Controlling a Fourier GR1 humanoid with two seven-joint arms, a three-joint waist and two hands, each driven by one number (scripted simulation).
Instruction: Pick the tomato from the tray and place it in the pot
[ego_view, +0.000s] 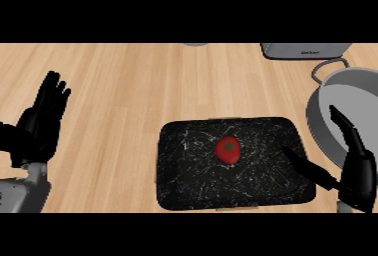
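Note:
A red tomato (229, 149) with a green stem spot lies near the middle of a black speckled tray (184, 180) on the wooden counter. A grey pot (325, 102) with a loop handle stands at the right edge, partly cut off. My right hand (359, 172) is open at the tray's right side, its thumb stretched over the tray's right part, a short way right of the tomato and not touching it. Its fingers point up in front of the pot's wall. My left hand (38, 125) rests open at the far left, fingers up.
A grey appliance (304, 50) sits at the back right, behind the pot. A small grey object (196, 44) peeks in at the back edge. Bare wooden counter (148, 85) spreads behind and left of the tray.

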